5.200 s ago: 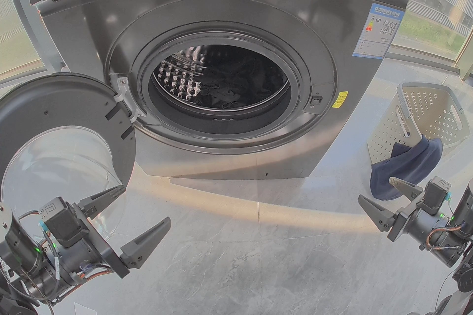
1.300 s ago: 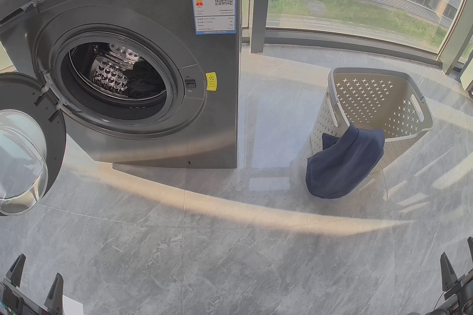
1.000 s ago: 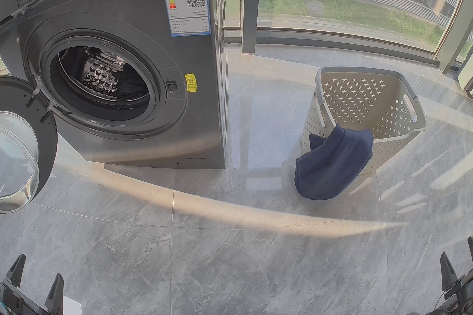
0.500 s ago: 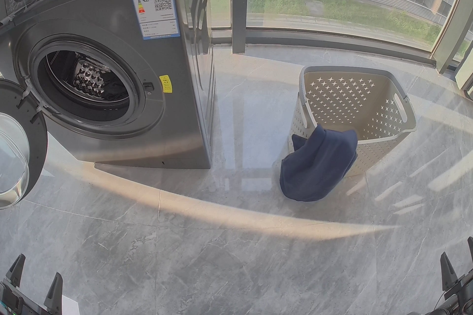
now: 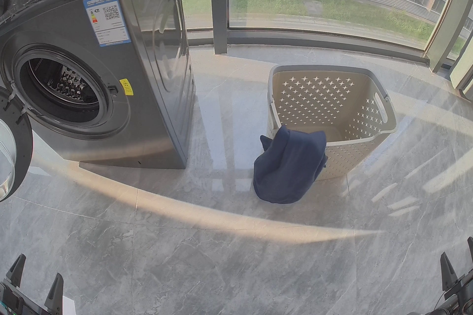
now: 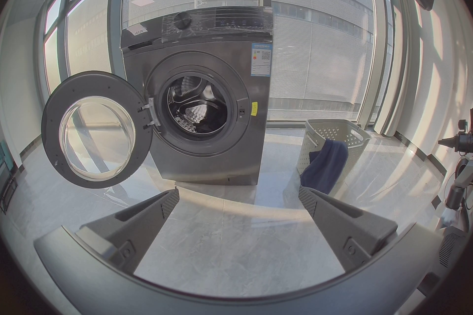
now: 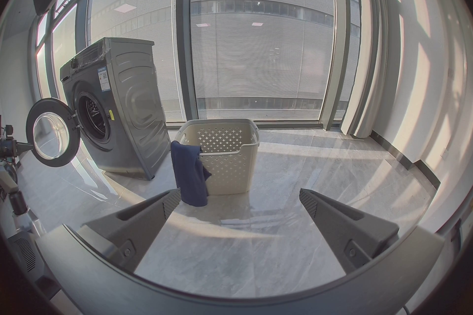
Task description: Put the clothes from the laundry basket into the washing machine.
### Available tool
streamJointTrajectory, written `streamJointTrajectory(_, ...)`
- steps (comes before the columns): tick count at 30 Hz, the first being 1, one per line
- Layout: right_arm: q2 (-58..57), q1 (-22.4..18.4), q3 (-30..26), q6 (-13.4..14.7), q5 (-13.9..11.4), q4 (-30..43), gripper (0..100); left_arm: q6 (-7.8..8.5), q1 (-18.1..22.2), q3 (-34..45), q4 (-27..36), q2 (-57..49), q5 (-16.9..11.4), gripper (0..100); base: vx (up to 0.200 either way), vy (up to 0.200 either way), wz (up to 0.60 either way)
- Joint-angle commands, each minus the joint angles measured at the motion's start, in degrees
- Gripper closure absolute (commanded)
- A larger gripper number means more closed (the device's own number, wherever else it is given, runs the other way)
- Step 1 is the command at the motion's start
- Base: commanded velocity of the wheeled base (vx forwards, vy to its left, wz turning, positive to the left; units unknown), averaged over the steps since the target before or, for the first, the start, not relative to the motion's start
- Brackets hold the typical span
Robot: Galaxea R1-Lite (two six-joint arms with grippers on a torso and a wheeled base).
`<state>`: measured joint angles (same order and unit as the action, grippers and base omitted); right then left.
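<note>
Left and right jaws open, empty. Best: close in on basket (image 5: 320, 68), grab cloth (image 5: 289, 168) at rim fold, lift clear before turning to washer (image 5: 143, 84).

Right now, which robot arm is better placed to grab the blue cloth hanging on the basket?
Probably the right. The blue cloth draped over the laundry basket front rim lies toward the robot's right side, nearer the open right gripper than the left gripper.
</note>
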<state>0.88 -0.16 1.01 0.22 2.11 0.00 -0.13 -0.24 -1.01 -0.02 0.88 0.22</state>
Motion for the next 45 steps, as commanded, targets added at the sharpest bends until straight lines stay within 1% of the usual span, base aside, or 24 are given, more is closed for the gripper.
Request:
streamJointTrajectory(1,-0.6,0.1,-0.9,0.0,0.0,0.0,0,0.05,0.0,1.0,-0.1,-0.6,0.0,0,0.0,0.0,0.0)
streamJointTrajectory(5,-0.6,0.0,-0.9,0.0,0.0,0.0,0,0.13,0.0,1.0,0.0,-0.6,0.0,0,0.0,0.0,0.0)
streamJointTrajectory(9,-0.6,0.0,-0.9,0.0,0.0,0.0,0,-0.22,0.0,1.0,-0.1,-0.6,0.0,0,0.0,0.0,0.0)
streamJointTrajectory(14,-0.6,0.0,-0.9,0.0,0.0,0.0,0,-0.13,0.0,1.0,-0.1,-0.6,-0.1,0,0.0,0.0,0.0)
streamJointTrajectory(19,-0.6,0.0,-0.9,0.0,0.0,0.0,0,-0.48,0.0,1.0,-0.1,-0.6,-0.2,0,0.0,0.0,0.0)
streamJointTrajectory(34,-0.6,0.1,-0.9,0.0,0.0,0.0,0,-0.39,0.0,1.0,-0.1,-0.6,-0.3,0,0.0,-0.2,0.0)
streamJointTrajectory(43,-0.6,0.1,-0.9,0.0,0.0,0.0,0,-0.39,0.0,1.0,-0.1,-0.6,-0.3,0,0.0,0.0,0.0)
streamJointTrajectory(45,-0.6,0.0,-0.9,0.0,0.0,0.0,0,-0.39,0.0,1.0,-0.1,-0.6,-0.3,0,0.2,0.0,0.0)
